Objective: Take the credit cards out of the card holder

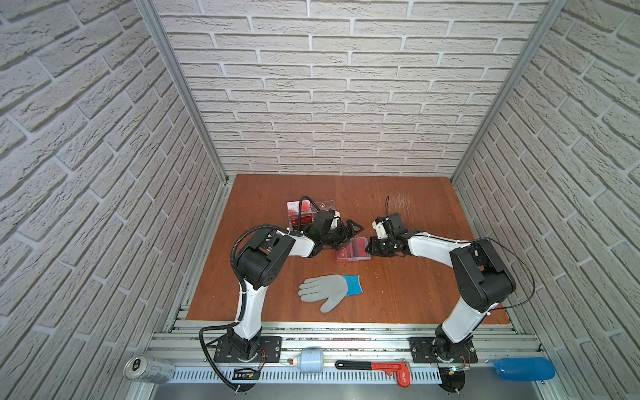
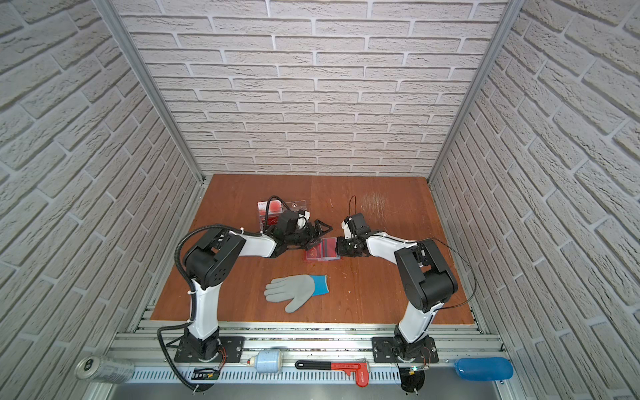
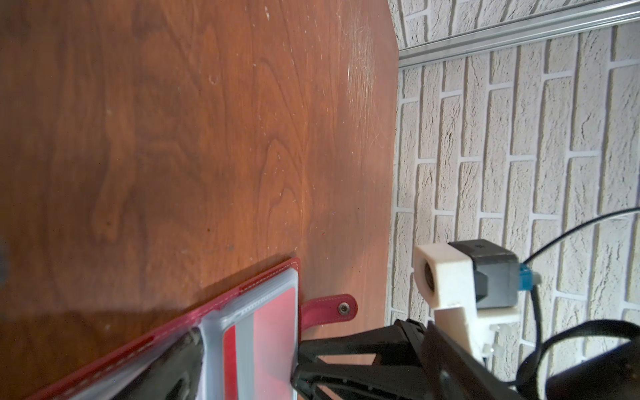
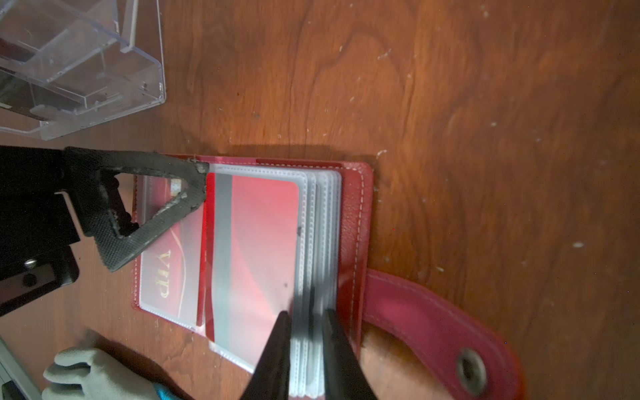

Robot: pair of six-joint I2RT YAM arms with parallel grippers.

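Red card holder (image 4: 353, 207) pinned open by wide left end effector (image 1: 349, 237), finger (image 4: 152, 233) over red card (image 4: 162, 277); sleeves (image 4: 322, 207) pinched by right end effector (image 4: 306, 318). Acrylic stand (image 4: 86, 69), glove (image 1: 329, 291) nearby.

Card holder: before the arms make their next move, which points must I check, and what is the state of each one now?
1. The card holder lies open on the table: ok.
2. The left gripper is open, one finger down on the VIP card page: ok.
3. The right gripper grips a card: not ok, it pinches the clear sleeves.
4. Cards are out: not ok, the VIP card and the striped red card sit in sleeves.
5. Light blue card located: cannot tell, none seen.
6. The glove lies apart from the holder: ok.
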